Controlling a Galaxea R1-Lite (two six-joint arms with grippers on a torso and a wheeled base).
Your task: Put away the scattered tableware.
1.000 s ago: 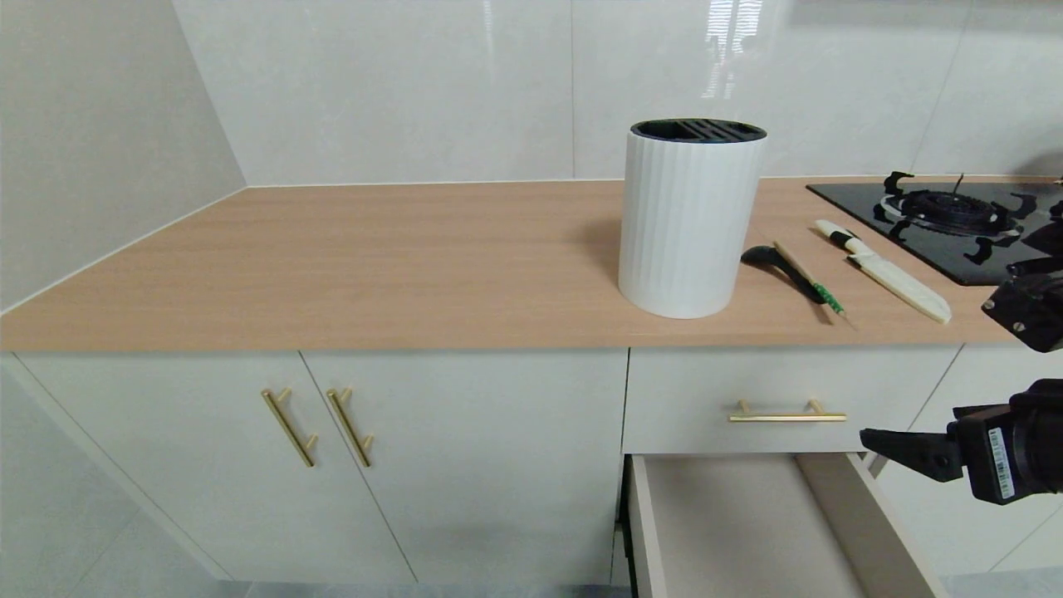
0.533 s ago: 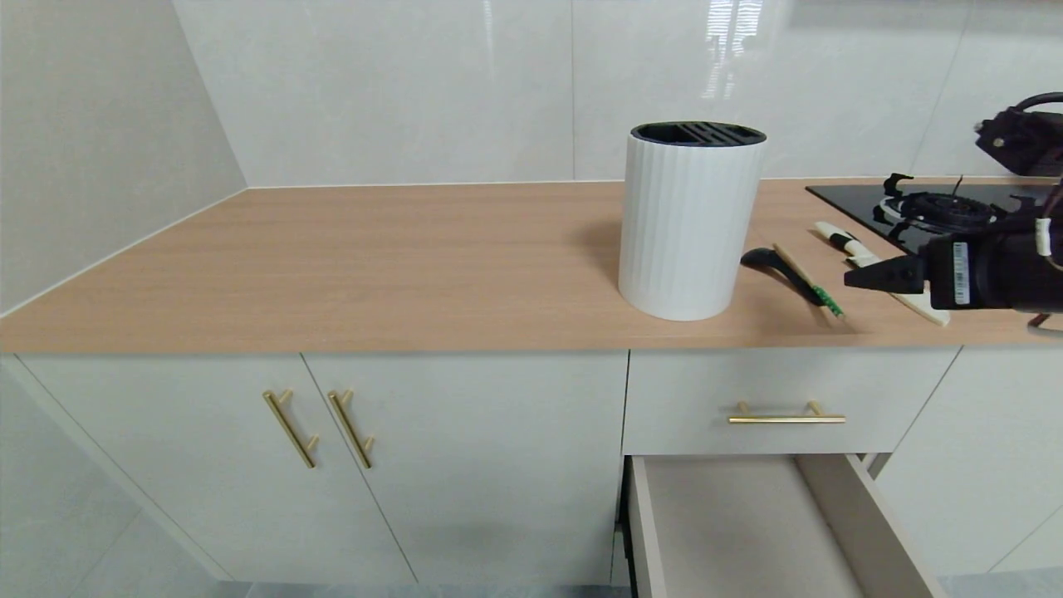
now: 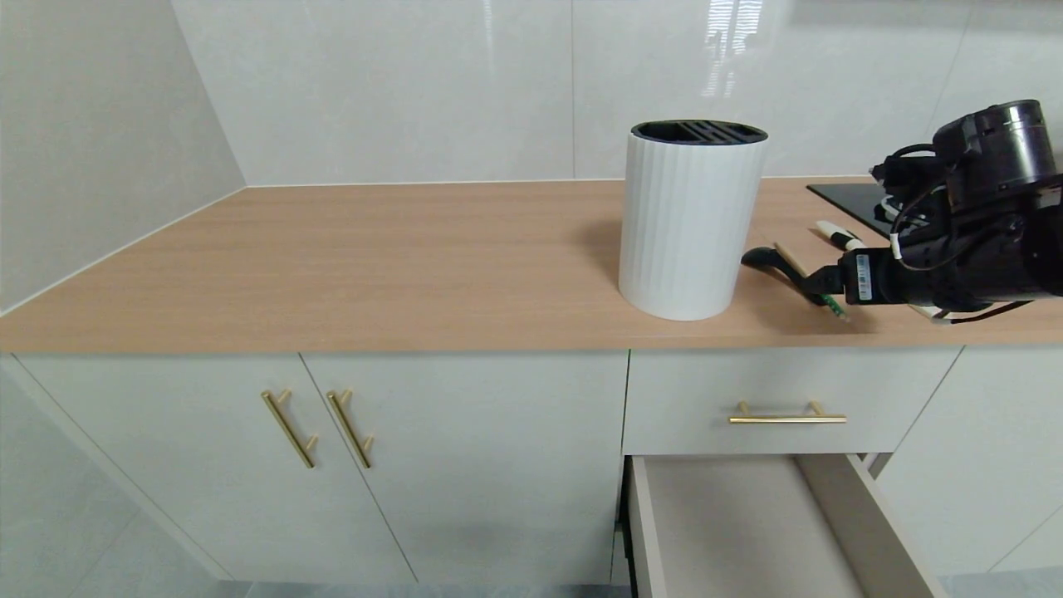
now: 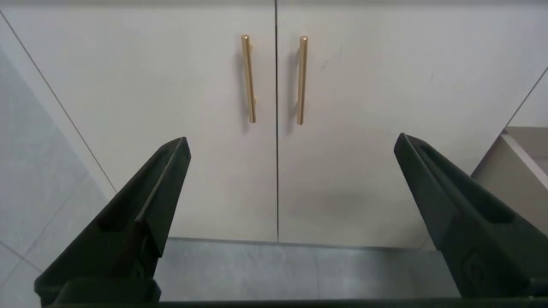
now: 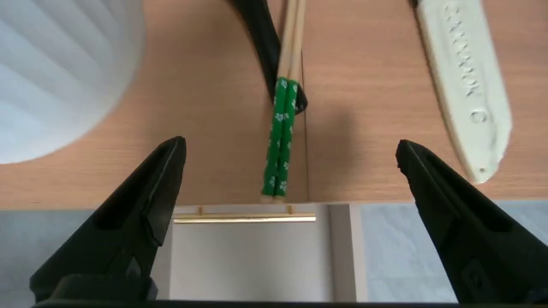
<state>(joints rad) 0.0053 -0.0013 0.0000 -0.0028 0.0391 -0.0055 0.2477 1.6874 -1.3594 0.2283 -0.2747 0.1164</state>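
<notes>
Right gripper (image 5: 288, 152): fingers wide apart, above chopsticks (image 5: 281, 128) near countertop (image 5: 360, 103) front edge.
Risk: closing off-centre, one chopstick may slip over that edge.

— What is carried by the wooden countertop (image 3: 374, 257)?
— A white ribbed holder (image 3: 685, 224) is stood upright on it. Just beside that a black spoon (image 3: 760, 257) is laid, its handle overlapped by green-tipped chopsticks (image 5: 284, 128) (tips toward the front edge). A white knife (image 5: 462, 85) is laid near them.
</notes>
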